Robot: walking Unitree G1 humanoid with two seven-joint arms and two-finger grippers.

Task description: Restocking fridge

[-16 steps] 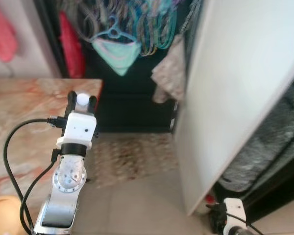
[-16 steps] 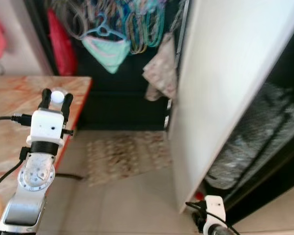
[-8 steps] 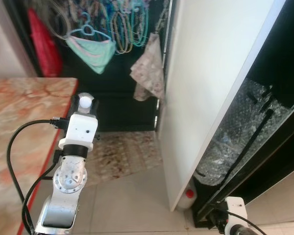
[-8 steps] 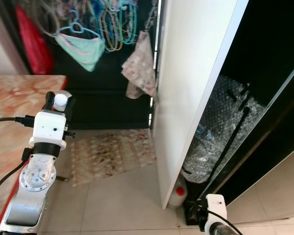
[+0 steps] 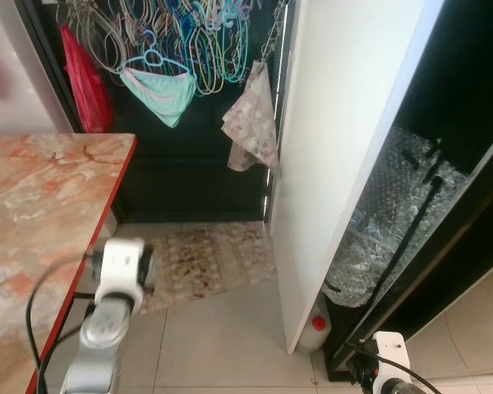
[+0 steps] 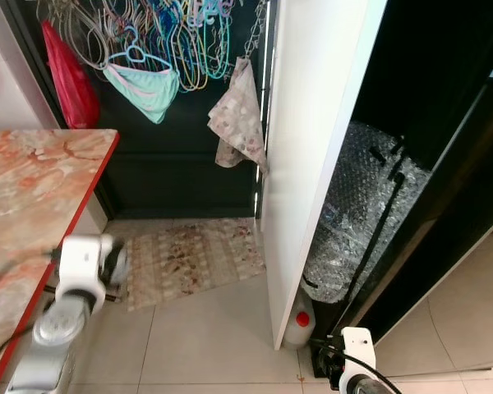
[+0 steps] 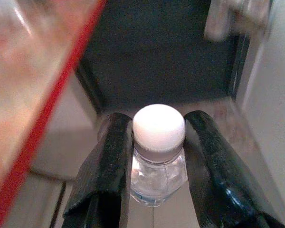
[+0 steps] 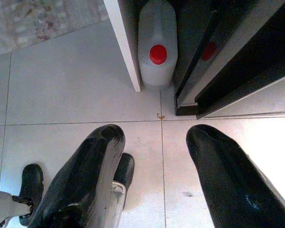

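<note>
The left gripper [image 7: 156, 156] clamps a small bottle [image 7: 157, 164] below its white cap [image 7: 158, 127]. Keep it upright past the table's red edge [image 5: 82, 271] toward the fridge door [image 5: 345, 148]; the right gripper [image 8: 154, 175] hangs spread, holding nothing

The left arm [image 5: 99, 328] is silver with a white wrist block and black cable; each tool [image 8: 152, 175] has two glossy black fingers [image 7: 107, 171].

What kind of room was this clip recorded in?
Probably a home utility or laundry corner: clothes hangers crowd a dark alcove, a small rug lies on tiled floor, and a marble-look counter stands beside it.
</note>
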